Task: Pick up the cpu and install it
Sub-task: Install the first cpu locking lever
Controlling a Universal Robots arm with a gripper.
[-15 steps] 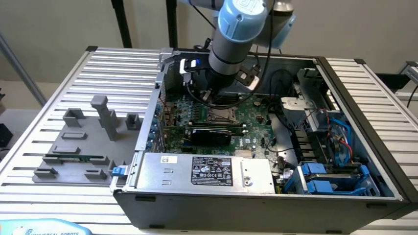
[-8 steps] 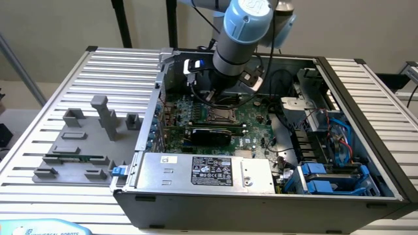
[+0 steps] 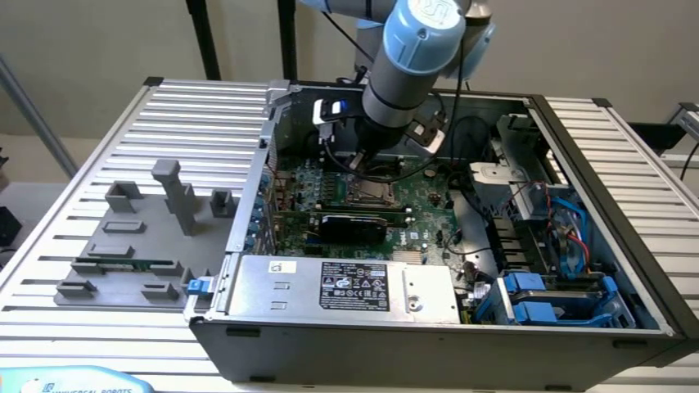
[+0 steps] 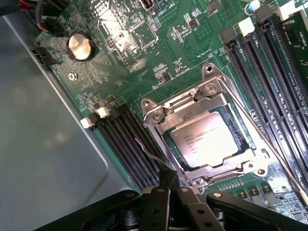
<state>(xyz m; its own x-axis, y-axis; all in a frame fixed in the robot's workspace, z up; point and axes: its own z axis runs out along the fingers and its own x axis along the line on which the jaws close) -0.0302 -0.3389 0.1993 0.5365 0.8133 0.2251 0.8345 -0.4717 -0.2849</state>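
The slatted counter point(image 3: 131, 131) carries an open computer case point(image 3: 437, 344), and the robot arm point(image 3: 410, 65) reaches down into it from above. Inside the case lie the power supply point(image 3: 339, 286) at the front, the blue drive cage point(image 3: 546, 299) on the exterior view's right, and the green motherboard point(image 4: 144, 72). On the counter beside the case, a grey fixture plate point(image 3: 120, 237) holds a long green memory stick point(image 3: 123, 265). On the motherboard, the metal socket frame point(image 4: 159, 113) stands between two groups of memory slots point(image 4: 269, 72), and the cpu point(image 4: 204, 139) lies inside this socket, silvery top upward. It seems flat and square to the socket walls. The pincer point(image 4: 169, 179) is closed narrow with nothing between its tips, and it hangs just beside the socket corner, apart from the chip. I judge that the placing is nearly finished. To do it well, the chip must sit level with no pressing, and the pincer should keep clear of the thin retention lever point(image 4: 269, 154)
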